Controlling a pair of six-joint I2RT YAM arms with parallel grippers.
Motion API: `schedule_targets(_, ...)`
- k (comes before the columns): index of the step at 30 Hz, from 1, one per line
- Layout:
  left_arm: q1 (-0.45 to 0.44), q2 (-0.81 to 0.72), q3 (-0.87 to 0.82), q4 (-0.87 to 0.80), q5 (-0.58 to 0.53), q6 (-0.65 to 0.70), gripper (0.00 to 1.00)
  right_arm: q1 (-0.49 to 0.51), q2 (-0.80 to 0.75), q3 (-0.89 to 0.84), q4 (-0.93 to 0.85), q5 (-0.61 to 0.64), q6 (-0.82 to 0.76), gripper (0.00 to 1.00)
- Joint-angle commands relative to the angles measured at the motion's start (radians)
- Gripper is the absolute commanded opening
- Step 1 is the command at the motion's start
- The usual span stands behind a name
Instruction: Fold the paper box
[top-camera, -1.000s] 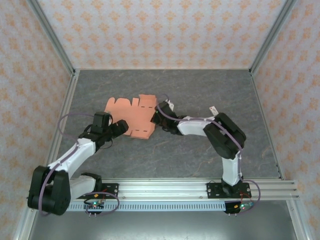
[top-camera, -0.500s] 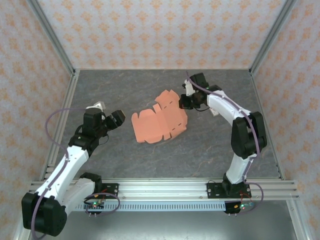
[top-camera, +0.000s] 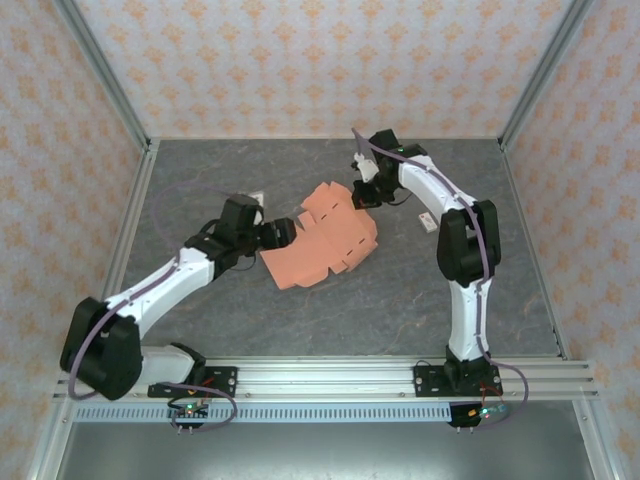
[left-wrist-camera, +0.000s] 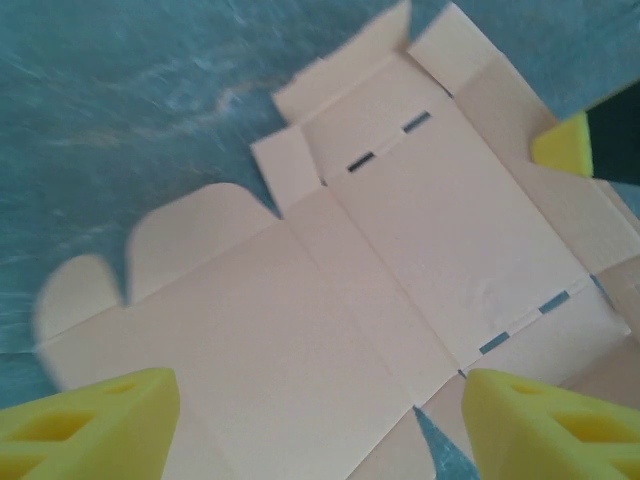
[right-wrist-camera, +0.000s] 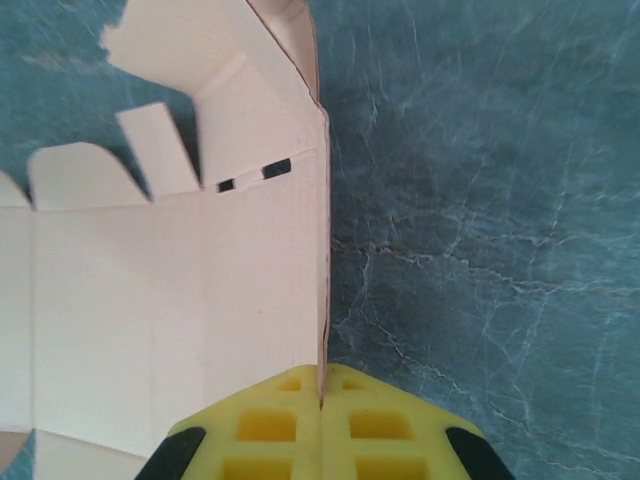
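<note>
Left of mid-table, reaching forward and inward with the left arm, elbow bent, to bring the left gripper (top-camera: 285, 232) to the far-left edge of the paper box (top-camera: 320, 240). Poised there with jaws spread wide, gripping nothing.

Across on the right, stretching far over the grey table (top-camera: 420, 310) with the right arm, wrist turned back toward the sheet's far-right corner. Pinching a raised edge of the card between the closed pads of the right gripper (top-camera: 362, 195).

Spread at mid-table as a mostly flat salmon-orange blank with flaps, tabs and creases, 1 side panel stood up at the right gripper.

Seen from the left wrist: looking down on creased panels, 2 rounded tabs at left, 4 dash slots in 2 pairs along fold lines, yellow fingertips (left-wrist-camera: 100, 420) well apart at the bottom corners.

Seen from the right wrist: meeting the card edge-on, running straight into the seam between the closed yellow fingers (right-wrist-camera: 270, 425), with 2 dark slots beside a tab.
</note>
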Motion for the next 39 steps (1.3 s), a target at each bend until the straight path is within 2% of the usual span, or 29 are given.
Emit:
schedule_targets(1, -0.039, 0.077, 0.05, 0.055, 0.037, 0.033, 0.73, 0.009, 0.048, 0.074, -0.064, -0.021, -0.043, 0.0)
schedule_targets(5, -0.054, 0.204, 0.119, 0.116, 0.108, 0.025, 0.64, 0.005, 0.075, 0.1, -0.076, -0.033, -0.071, 0.0)
schedule_targets(8, -0.054, 0.257, 0.165, 0.125, 0.129, 0.028, 0.6, 0.003, 0.018, 0.073, -0.046, -0.049, -0.082, 0.0)
schedule_targets(12, -0.053, 0.206, 0.175, 0.114, 0.043, 0.106, 0.61, 0.005, -0.108, 0.024, -0.004, -0.064, -0.171, 0.0)
schedule_targets(20, -0.009, 0.17, 0.275, -0.028, -0.068, 0.375, 0.67, 0.005, -0.177, 0.054, -0.095, -0.103, -0.381, 0.0)
schedule_targets(25, 0.093, 0.201, 0.309, -0.022, 0.023, 0.543, 0.74, 0.006, -0.204, 0.022, -0.093, -0.108, -0.442, 0.0)
schedule_targets(27, 0.121, 0.24, 0.343, -0.037, 0.124, 0.617, 0.75, 0.005, -0.207, 0.02, -0.099, -0.111, -0.471, 0.0)
schedule_targets(30, 0.128, 0.3, 0.393, -0.078, 0.276, 0.72, 0.76, 0.005, -0.208, 0.02, -0.101, -0.111, -0.5, 0.0)
schedule_targets(39, 0.133, 0.494, 0.567, -0.195, 0.409, 0.901, 0.76, 0.004, -0.213, 0.019, -0.114, -0.164, -0.576, 0.0)
